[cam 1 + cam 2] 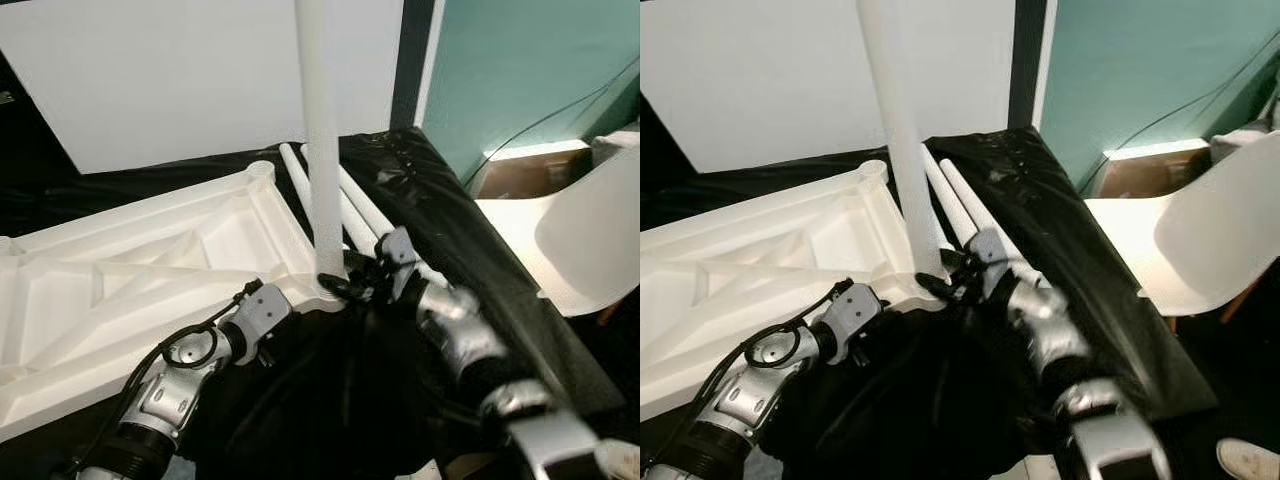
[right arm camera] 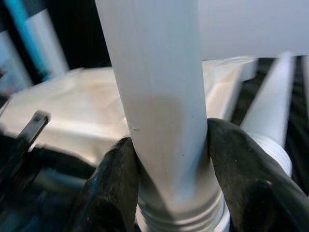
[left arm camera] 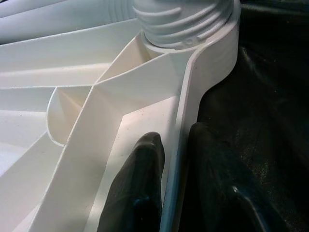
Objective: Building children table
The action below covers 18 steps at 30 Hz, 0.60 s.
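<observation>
The white tabletop (image 1: 150, 290) lies upside down on the black-draped worktop (image 1: 470, 250). The left gripper (image 3: 169, 188) pinches its rim while the right gripper (image 2: 169, 183) clamps the upright leg (image 1: 322, 150) just above its threads. The plastic looks light, stiff and slick, so gripping low seems best.

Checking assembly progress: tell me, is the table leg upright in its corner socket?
Upright: the table leg stands in the tabletop's corner socket, right pincer shut on its base.
</observation>
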Tool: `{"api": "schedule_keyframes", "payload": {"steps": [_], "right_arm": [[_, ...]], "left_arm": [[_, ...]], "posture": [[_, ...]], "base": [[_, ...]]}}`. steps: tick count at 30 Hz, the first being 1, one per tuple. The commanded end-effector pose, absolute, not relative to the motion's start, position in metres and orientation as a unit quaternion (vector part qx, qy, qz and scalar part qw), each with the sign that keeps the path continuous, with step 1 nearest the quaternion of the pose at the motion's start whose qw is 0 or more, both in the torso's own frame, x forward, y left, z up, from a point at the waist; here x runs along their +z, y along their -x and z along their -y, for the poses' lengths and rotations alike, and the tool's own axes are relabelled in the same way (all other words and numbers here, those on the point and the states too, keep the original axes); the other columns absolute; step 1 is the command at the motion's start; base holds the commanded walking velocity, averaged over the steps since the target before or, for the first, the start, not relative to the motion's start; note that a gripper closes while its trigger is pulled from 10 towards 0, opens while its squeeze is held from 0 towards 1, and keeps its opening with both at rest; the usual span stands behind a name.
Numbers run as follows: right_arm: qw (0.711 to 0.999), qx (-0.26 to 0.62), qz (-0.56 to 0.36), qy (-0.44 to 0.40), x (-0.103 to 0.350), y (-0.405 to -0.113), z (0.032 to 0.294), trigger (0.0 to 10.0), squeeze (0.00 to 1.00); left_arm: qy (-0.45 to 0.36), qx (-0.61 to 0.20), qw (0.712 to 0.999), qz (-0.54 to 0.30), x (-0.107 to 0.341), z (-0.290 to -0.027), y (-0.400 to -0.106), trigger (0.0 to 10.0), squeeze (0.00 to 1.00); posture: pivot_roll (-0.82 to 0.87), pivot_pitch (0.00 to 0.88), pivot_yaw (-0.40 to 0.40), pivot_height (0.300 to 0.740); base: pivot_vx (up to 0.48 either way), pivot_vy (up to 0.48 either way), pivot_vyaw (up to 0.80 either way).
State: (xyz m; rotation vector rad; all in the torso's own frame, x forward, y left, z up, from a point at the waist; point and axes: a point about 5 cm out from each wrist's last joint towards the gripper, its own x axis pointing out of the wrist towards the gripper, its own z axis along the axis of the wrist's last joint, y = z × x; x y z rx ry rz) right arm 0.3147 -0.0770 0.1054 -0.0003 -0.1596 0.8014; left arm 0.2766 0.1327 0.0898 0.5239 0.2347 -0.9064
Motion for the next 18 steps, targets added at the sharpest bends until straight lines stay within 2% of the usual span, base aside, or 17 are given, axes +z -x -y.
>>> {"api": "schedule_keyframes", "payload": {"steps": [1, 3, 6, 8, 9, 10, 11, 18], "right_arm": [[0.929, 0.361, 0.074, -0.018, 0.101, -0.311, 0.075, 0.0, 0.00], [0.939, 0.333, 0.081, -0.026, 0.101, -0.311, 0.076, 0.0, 0.00], [0.968, 0.233, 0.088, -0.040, 0.108, -0.325, 0.088, 0.0, 0.00], [0.969, 0.226, 0.089, -0.039, 0.109, -0.325, 0.087, 0.0, 0.00], [0.968, 0.233, 0.090, -0.031, 0.109, -0.323, 0.085, 2.7, 0.00], [0.968, 0.233, 0.090, -0.031, 0.109, -0.323, 0.085, 2.7, 0.00], [0.963, 0.252, 0.093, -0.011, 0.111, -0.320, 0.083, 10.0, 0.00], [0.950, 0.295, 0.106, 0.017, 0.121, -0.320, 0.085, 10.0, 0.00]], "left_arm": [[-0.246, -0.489, 0.819, -0.175, 0.062, -0.128, -0.257, 10.0, 0.00], [-0.248, -0.491, 0.816, -0.177, 0.061, -0.130, -0.255, 10.0, 0.00], [-0.252, -0.496, 0.810, -0.184, 0.060, -0.136, -0.251, 10.0, 0.00], [-0.252, -0.497, 0.809, -0.185, 0.060, -0.137, -0.250, 10.0, 0.00], [-0.249, -0.500, 0.808, -0.187, 0.060, -0.137, -0.248, 10.0, 0.00], [-0.249, -0.500, 0.808, -0.187, 0.060, -0.137, -0.248, 10.0, 0.00], [-0.242, -0.504, 0.808, -0.189, 0.058, -0.138, -0.243, 10.0, 0.00], [-0.228, -0.517, 0.803, -0.189, 0.055, -0.136, -0.236, 10.0, 0.00]], "posture": [[0.05, 0.000, 0.030, 0.740], [0.04, 0.000, 0.030, 0.740], [0.03, 0.000, 0.036, 0.740], [0.03, 0.000, 0.038, 0.740], [0.02, 0.000, 0.041, 0.740], [0.02, 0.000, 0.041, 0.740], [0.02, 0.000, 0.039, 0.740], [0.02, 0.000, 0.029, 0.740]], "base": [[0.000, 0.000, 0.00], [0.000, 0.000, 0.00], [0.000, 0.000, 0.00], [0.000, 0.000, 0.00], [0.000, 0.000, 0.00], [0.000, 0.000, 0.00], [0.000, 0.000, 0.00], [0.000, 0.000, 0.00]]}}
